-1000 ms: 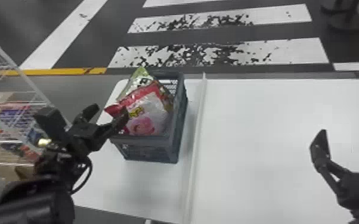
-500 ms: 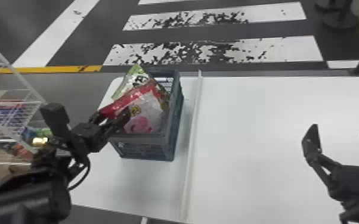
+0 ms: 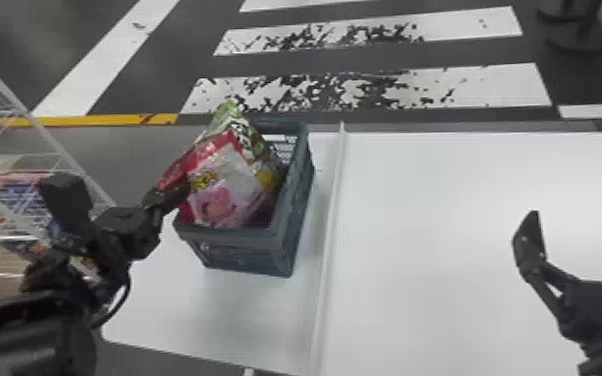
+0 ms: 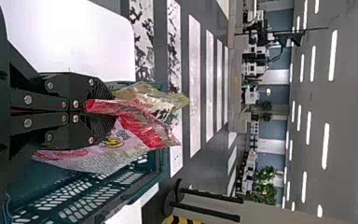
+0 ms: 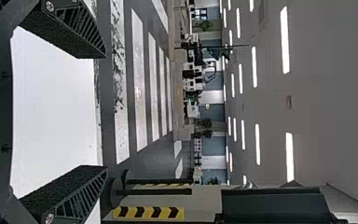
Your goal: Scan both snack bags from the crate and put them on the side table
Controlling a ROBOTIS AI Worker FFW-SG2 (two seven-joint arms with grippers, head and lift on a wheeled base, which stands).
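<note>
Left wrist view, left gripper (image 4: 109, 112): fingers drawn together, clamped on the red end of the red-and-white bag (image 4: 147, 131), above the near-left part of the crate (image 3: 245, 255).
Right gripper (image 3: 579, 218): well to the right of the crate, over the white table (image 3: 440, 300); fingers apart, nothing between.
Red-and-white bag, handling: judged light, soft and floppy; glossy film, so liable to slip; contents possibly crushable under a hard squeeze.
Red-and-white bag, hold: best taken by the gathered red end, with enough film between the pads to resist peeling out; lower body likely to swing or snag on the crate wall during a lift.
Red-and-white bag, place: tilted in the crate, red end above the rim; touching the left fingers, with the fuller part hanging to their right, towards the crate's middle.
Green bag (image 3: 225, 117), handling: judged equally light and pliable; best taken by the raised top corner, once cleared of its neighbour.
Green bag, place: behind the red-and-white bag, leaning in the crate's far part, top above the rim; beyond the left fingertips, contact with them impossible to tell.
</note>
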